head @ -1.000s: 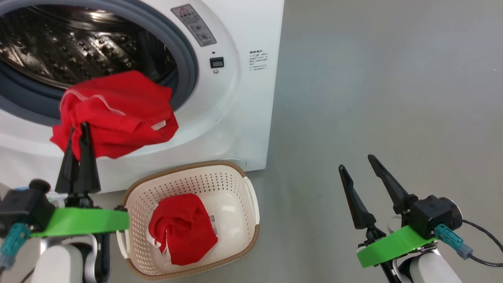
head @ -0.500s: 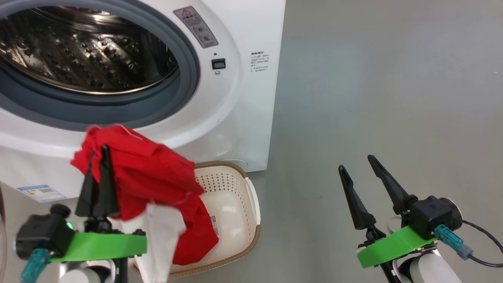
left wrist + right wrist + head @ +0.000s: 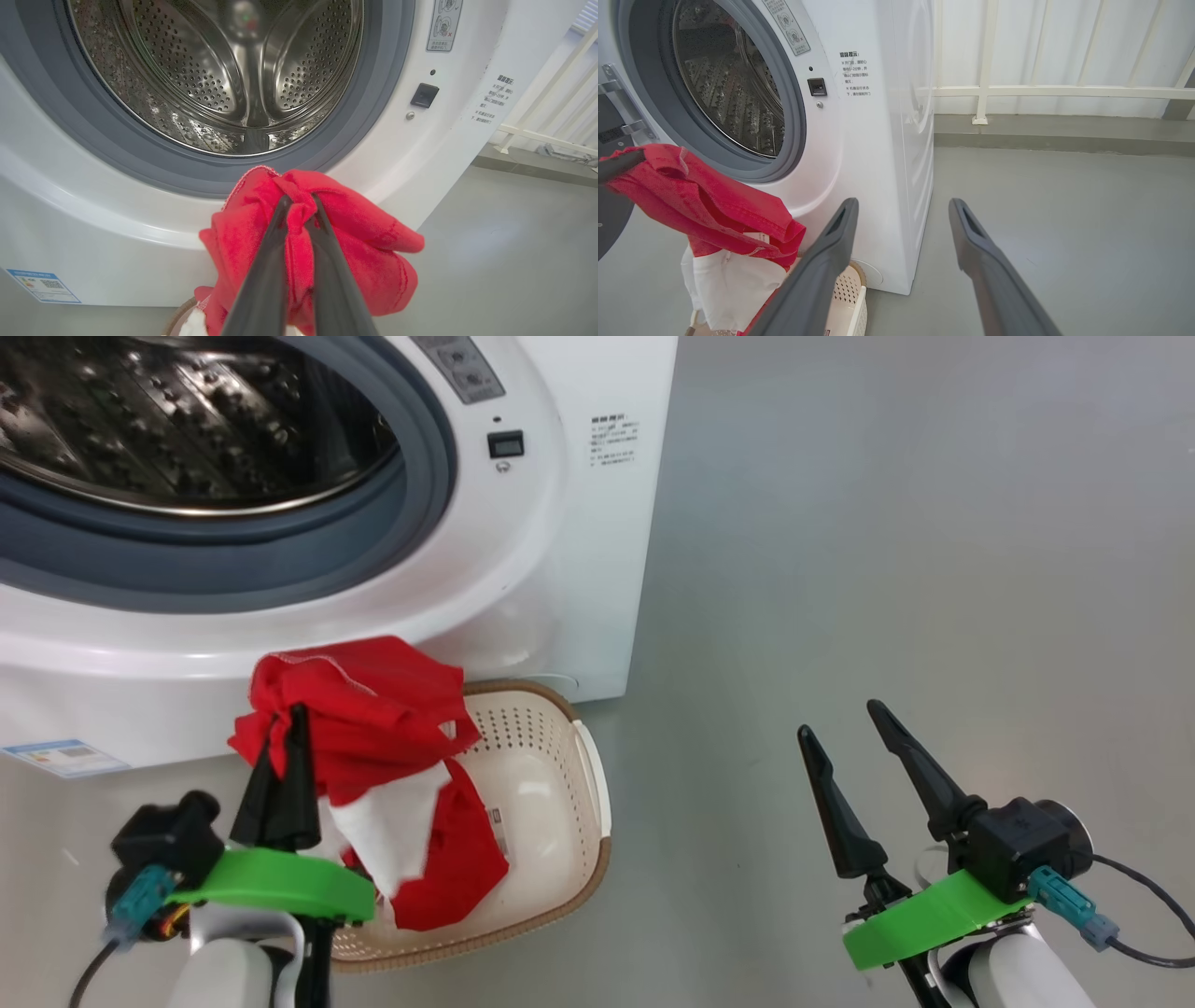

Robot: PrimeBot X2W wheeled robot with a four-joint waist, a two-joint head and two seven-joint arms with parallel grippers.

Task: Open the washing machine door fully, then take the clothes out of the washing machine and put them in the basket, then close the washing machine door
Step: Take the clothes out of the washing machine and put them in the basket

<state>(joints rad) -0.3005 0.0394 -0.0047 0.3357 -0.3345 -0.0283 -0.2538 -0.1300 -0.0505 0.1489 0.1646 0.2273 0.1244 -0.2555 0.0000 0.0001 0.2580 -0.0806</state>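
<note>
My left gripper (image 3: 288, 717) is shut on a bunch of the clothes, a red garment (image 3: 373, 709) with a white part hanging below it, held over the left side of the basket (image 3: 569, 775). In the left wrist view the gripper (image 3: 299, 205) pinches the red fabric (image 3: 364, 252) in front of the washing machine (image 3: 448, 154). Another red garment (image 3: 462, 882) lies in the basket. The steel drum (image 3: 224, 70) stands open with no clothes visible in it. The dark edge of the washing machine door (image 3: 612, 219) shows at far left. My right gripper (image 3: 836, 719) hangs open over the floor, holding nothing.
The basket stands on the grey floor right against the machine's lower front corner. A bare grey floor (image 3: 887, 523) stretches to the right of the machine. A white railing (image 3: 1041, 91) and a low kerb run along the wall behind.
My left gripper has carried the red garment down and right from the drum mouth to above the basket. The head camera has tilted slightly. The right arm has stayed put.
</note>
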